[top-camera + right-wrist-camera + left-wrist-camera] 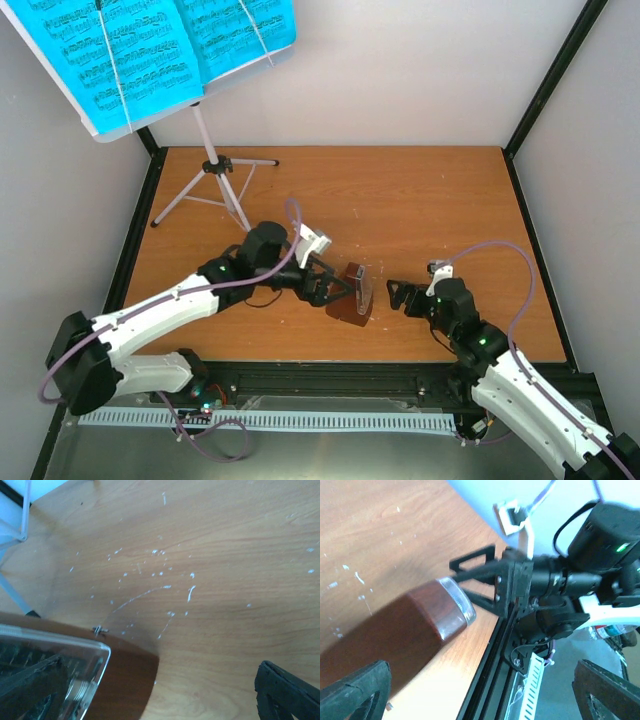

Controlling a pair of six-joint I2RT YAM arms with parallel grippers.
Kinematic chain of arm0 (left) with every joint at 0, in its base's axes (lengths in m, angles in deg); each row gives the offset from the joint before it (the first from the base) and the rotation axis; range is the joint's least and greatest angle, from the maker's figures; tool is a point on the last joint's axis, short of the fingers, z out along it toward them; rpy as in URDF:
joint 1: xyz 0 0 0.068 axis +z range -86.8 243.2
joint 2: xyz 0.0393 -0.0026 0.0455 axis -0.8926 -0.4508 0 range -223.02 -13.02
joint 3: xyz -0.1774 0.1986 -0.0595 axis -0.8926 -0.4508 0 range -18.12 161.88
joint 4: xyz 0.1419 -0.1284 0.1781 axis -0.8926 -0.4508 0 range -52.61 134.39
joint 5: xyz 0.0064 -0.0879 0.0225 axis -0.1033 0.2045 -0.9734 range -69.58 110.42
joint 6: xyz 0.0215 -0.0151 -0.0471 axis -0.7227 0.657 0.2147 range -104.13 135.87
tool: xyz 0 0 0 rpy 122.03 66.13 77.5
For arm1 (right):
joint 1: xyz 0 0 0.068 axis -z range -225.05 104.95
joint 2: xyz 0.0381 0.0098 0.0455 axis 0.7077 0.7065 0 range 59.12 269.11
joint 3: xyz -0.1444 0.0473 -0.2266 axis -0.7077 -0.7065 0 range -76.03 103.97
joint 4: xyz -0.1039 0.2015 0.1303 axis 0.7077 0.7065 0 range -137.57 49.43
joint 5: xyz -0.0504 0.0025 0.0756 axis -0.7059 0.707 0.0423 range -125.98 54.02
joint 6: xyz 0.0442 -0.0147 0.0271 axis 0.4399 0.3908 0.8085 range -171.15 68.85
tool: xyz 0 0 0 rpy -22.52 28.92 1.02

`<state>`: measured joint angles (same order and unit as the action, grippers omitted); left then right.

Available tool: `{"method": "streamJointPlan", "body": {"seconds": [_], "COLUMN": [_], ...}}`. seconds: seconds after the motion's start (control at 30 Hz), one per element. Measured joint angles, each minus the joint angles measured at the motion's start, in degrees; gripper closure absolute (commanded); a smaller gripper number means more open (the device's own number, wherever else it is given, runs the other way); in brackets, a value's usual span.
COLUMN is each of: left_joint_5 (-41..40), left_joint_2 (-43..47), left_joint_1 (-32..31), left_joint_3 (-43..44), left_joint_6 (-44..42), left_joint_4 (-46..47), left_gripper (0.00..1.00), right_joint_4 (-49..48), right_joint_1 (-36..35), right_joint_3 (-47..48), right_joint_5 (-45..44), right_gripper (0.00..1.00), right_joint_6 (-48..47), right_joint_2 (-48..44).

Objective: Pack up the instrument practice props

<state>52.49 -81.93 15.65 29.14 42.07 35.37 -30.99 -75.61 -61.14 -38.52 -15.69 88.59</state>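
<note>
Well, my left gripper [332,288] and right gripper [397,296] both gape. The metronome [348,293] looks stiff, its cover [75,680] brittle — I'd take the wooden sides.

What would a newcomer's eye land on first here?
The cyan sheet music on the stand in the far left corner dominates the top view. Next comes the brown metronome near the front edge of the table, flanked by the left gripper and the right gripper, both open.

Brown clear-fronted metronome [70,677] lies lower left on white-scuffed wooden counter [225,555]; pale stand legs [24,510] upper left, apart from it.
</note>
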Motion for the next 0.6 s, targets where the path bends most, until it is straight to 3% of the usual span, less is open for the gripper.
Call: {"method": "streamJointPlan", "body": {"seconds": [0.27,0.6], "left_joint_5": [10.25,19.61], "left_joint_2": [2.36,-3.87], "left_joint_1": [14.05,16.44], "left_joint_3": [2.84,10.23], "left_joint_6": [-6.8,-13.11], "left_joint_4": [-0.13,2.95], "left_gripper": [0.01,0.01], "right_joint_4": [-3.89,-9.79], "right_joint_1": [-0.31,-10.62], "right_joint_3": [-5.92,-12.26], "right_joint_5": [11.06,13.33], "right_gripper": [0.03,0.06], "right_joint_6": [2.38,5.99], "right_joint_2": [0.79,2.16]}}
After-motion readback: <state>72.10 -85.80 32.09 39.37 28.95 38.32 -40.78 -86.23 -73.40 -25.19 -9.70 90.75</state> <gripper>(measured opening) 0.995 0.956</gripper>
